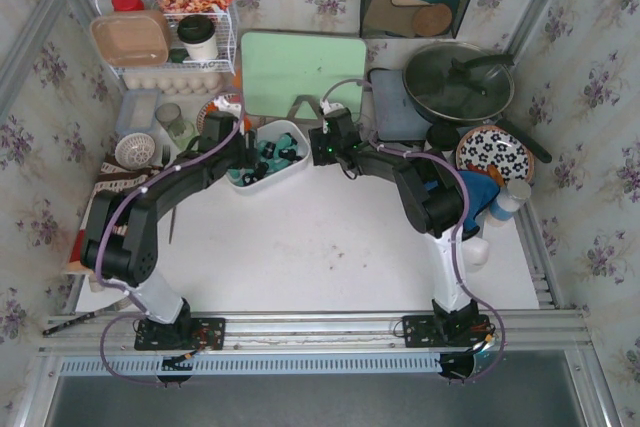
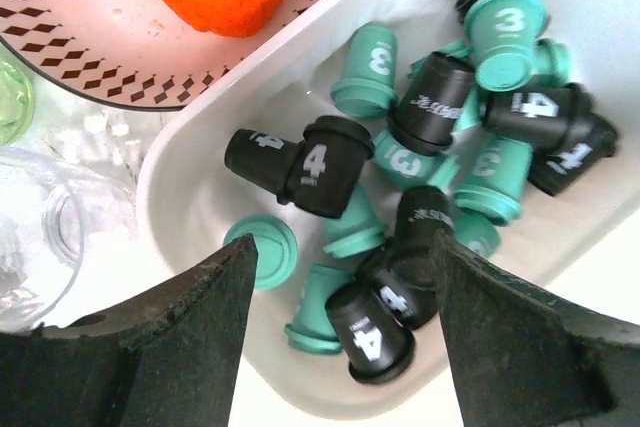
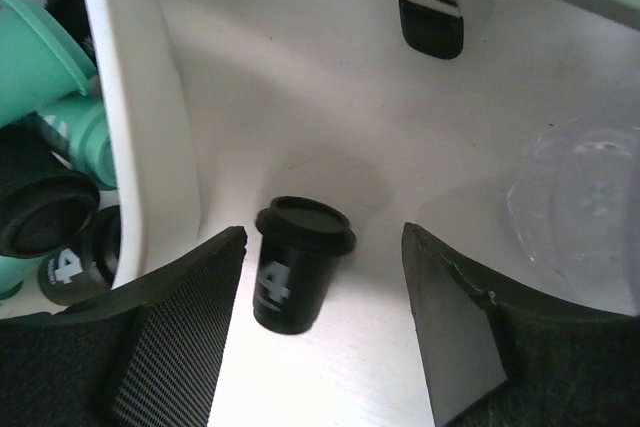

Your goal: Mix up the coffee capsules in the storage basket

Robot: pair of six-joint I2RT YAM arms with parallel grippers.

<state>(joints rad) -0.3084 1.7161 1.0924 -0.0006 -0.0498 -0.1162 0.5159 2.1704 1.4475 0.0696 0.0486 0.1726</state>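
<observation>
Coffee capsules (image 2: pixel 430 102), teal and black, white 3s and 4s, in storage basket (image 2: pixel 175 172); left gripper (image 2: pixel 342 267), right gripper (image 3: pixel 322 247) both agape.

Teal & blk capsules (image 2: pixel 430 147), white basket (image 2: pixel 190 209).

Patterned plate (image 2: pixel 120 57) just beside storage basket (image 2: pixel 200 197)

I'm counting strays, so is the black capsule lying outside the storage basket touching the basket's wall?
Apart. The right wrist view shows a strip of bare table between the black capsule and the outer wall of the storage basket.
</observation>
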